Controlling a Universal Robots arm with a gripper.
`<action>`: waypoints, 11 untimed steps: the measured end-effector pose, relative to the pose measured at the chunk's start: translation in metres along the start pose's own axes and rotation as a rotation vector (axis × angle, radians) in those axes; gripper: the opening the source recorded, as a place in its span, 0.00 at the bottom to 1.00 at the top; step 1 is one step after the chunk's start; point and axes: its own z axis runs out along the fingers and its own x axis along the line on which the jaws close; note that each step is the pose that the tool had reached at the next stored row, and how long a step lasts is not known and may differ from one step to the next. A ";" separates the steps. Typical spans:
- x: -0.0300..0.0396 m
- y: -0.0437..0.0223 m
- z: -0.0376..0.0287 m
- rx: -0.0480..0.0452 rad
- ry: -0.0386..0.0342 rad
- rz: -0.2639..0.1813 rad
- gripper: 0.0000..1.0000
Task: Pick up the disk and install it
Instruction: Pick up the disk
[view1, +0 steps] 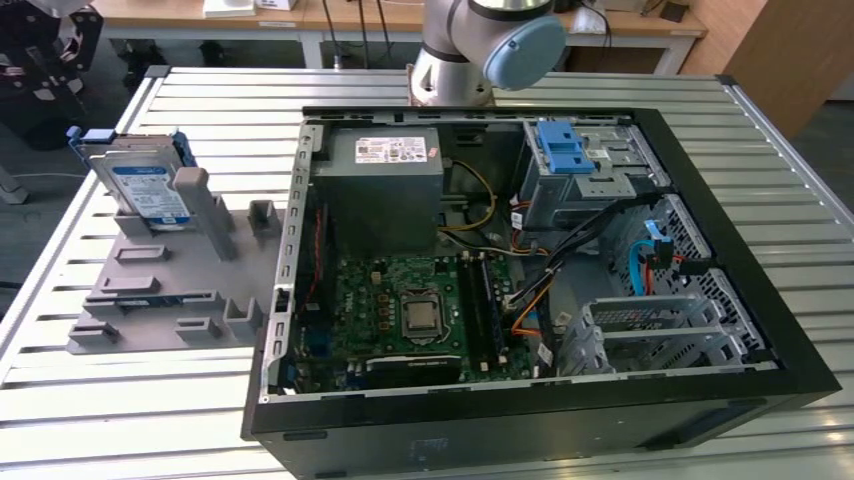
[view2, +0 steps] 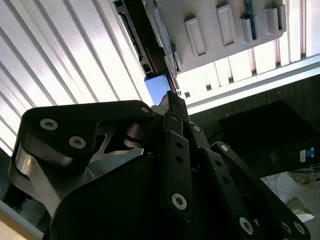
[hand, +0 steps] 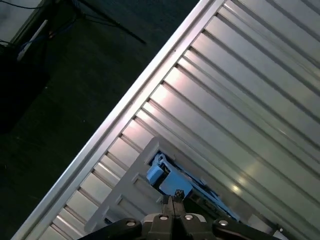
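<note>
The disk (view1: 144, 185) stands on edge in the grey holder (view1: 160, 290) on the exterior view's left. It is silver-grey with a white-and-blue label and a blue bracket. In both wrist views my gripper (hand: 173, 199) (view2: 171, 96) is shut with nothing between its fingertips. The tips hang apart from the disk, lined up with the blue bracket end of the disk (hand: 161, 175) (view2: 158, 88). The holder's ribs (view2: 225, 27) show beyond it.
The open computer case (view1: 534, 270) lies on the slatted metal table (view1: 147, 400), with a blue latch (view1: 566, 148) on its drive cage, a grey power supply box (view1: 384, 180) and loose cables. The table edge (hand: 125, 110) and dark floor are near the holder.
</note>
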 end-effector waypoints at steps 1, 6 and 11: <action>0.0000 0.0000 0.0001 -0.0001 0.0004 -0.018 0.11; 0.0000 0.0000 0.0006 -0.0005 0.0028 -0.109 0.11; 0.0000 0.0000 0.0011 -0.0009 0.0050 -0.199 0.11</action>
